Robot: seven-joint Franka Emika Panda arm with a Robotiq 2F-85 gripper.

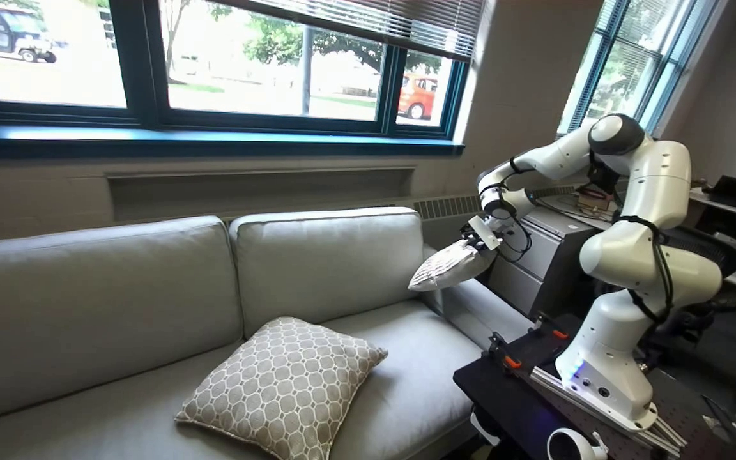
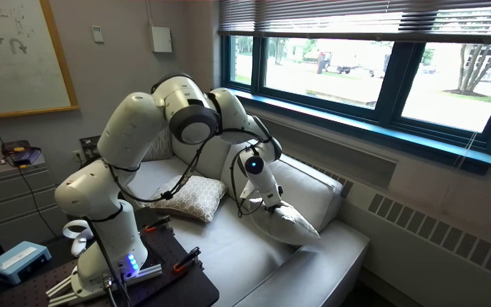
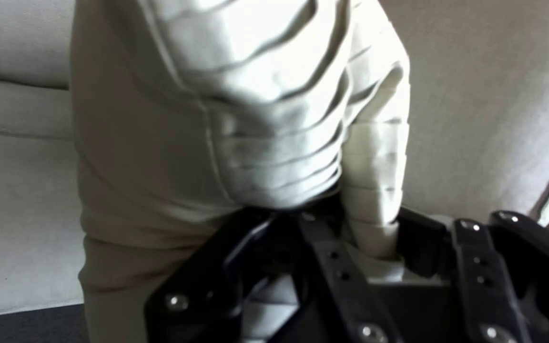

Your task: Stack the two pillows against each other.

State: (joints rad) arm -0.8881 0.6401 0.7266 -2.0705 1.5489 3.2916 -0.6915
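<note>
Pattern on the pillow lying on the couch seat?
White lattice on beige; the pillow shows best in an exterior view.

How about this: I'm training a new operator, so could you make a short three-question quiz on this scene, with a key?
1. True or false: the lattice pillow lies on the couch.
2. Choose one. The gripper holds: (a) the lattice pillow; (b) the white pillow; (c) nothing.
3. Which part of stacking these pillows is not yet done?

Key: 1 true; 2 b; 3 setting the pillows against each other, as they are apart.
</note>
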